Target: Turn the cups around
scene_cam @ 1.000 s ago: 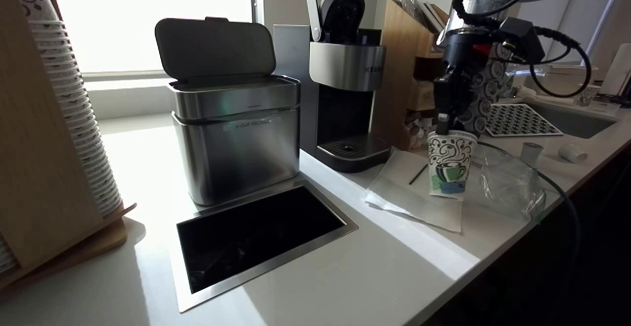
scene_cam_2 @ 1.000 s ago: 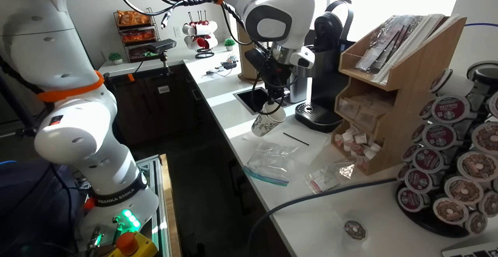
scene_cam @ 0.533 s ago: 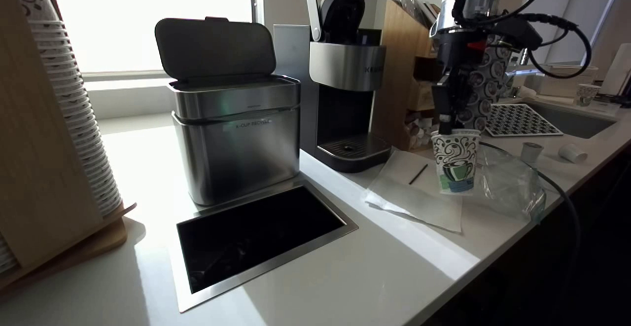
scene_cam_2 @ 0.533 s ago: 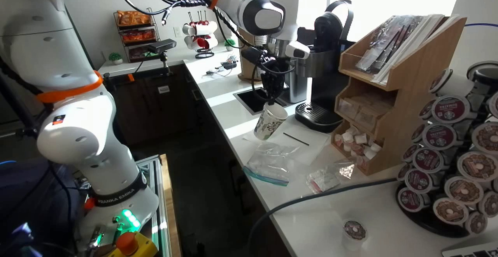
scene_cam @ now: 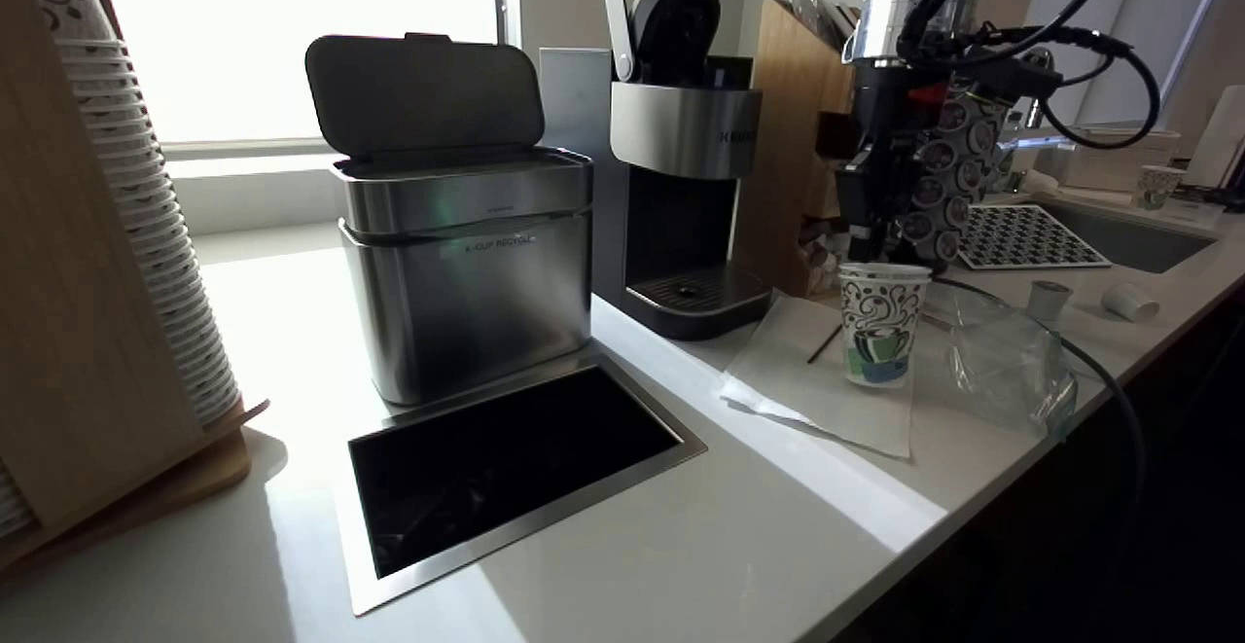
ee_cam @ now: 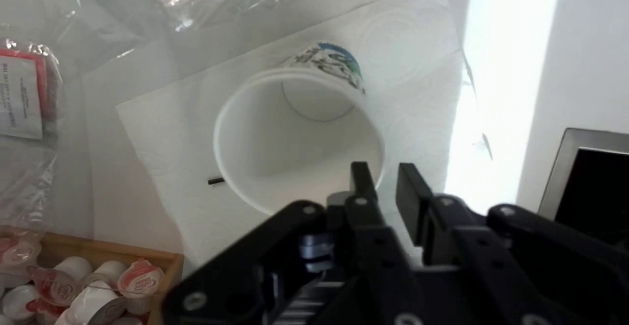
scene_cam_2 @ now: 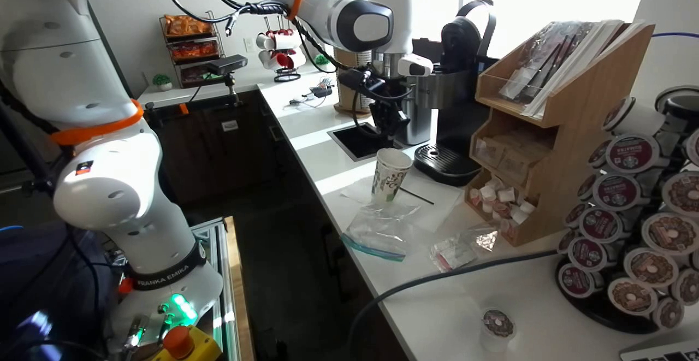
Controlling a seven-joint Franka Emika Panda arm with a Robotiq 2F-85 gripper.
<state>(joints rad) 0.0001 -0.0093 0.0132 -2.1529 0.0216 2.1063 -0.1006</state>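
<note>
Evidently found paper cup (scene_cam_2: 389, 176) mouth-up with slight lean at napkin (scene_cam: 822, 398); could not tell whether settled. Noted hand (ee_cam: 385, 168) above, with parted fingers (ee_cam: 362, 182), grasping nothing. Judged best to avoid rim until steady, then straddle wall squarely and pinch softly. Saw cup's floor only from wrist view; in an exterior view, saw gap under hand and more of stick (scene_cam_2: 419, 197).

Steel bin (scene_cam: 475, 293), raised lid (scene_cam: 425, 95), coffee maker (scene_cam: 683, 137), black stick (scene_cam_2: 417, 196) on napkin (scene_cam: 798, 387)

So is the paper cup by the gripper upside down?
No, in an exterior view the paper cup has its open mouth at the top and its narrower base below.
</note>
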